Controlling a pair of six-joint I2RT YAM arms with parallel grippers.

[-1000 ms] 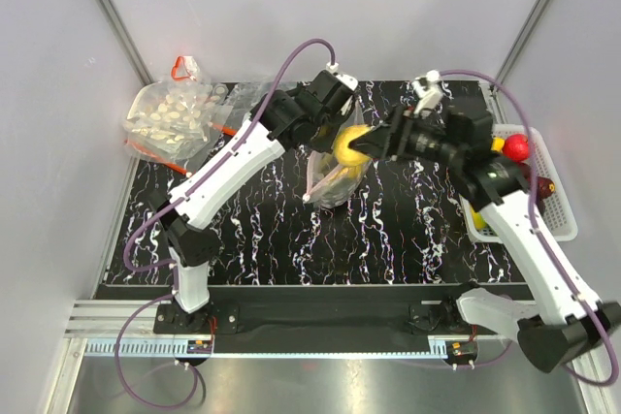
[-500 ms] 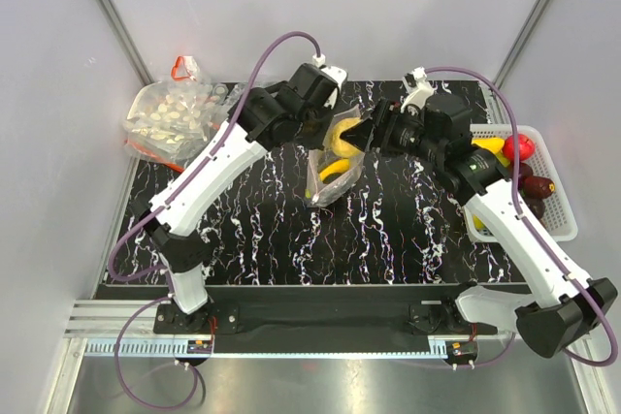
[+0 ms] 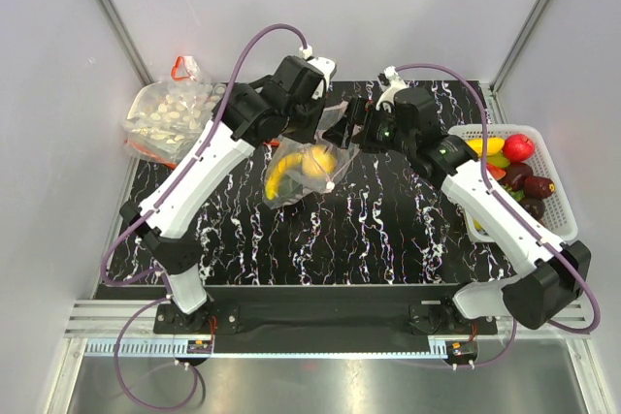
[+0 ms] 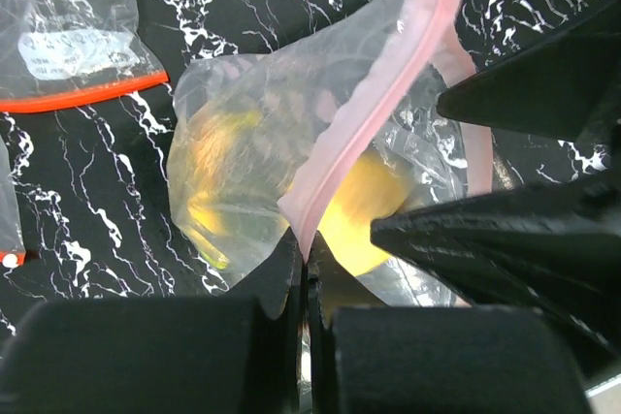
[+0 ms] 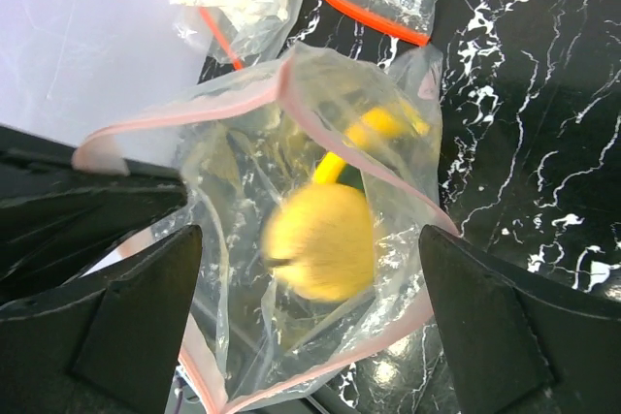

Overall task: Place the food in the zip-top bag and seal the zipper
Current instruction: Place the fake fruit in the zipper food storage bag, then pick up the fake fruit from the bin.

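The clear zip-top bag (image 3: 299, 170) hangs over the table's middle. My left gripper (image 4: 303, 251) is shut on its pale pink zipper (image 4: 374, 104) at one end of the mouth. A yellow banana (image 3: 278, 174) and a round yellow fruit (image 5: 320, 239) of the food lie inside; the round one looks blurred. My right gripper (image 5: 310, 239) stands open right over the gaping mouth, nothing between its fingers (image 5: 505, 327). From above, the left gripper (image 3: 320, 128) and right gripper (image 3: 351, 131) meet at the bag's top.
A white mesh basket (image 3: 566, 203) at the right edge holds a red fruit (image 3: 519, 147), dark purple pieces (image 3: 529, 178) and a yellow one (image 3: 485, 145). Clear bags with orange strips (image 3: 175, 115) lie at the back left corner.
Both arms and the bag have shifted left. My right gripper has opened wide and let the round yellow fruit go; it now sits inside the bag beside the banana.
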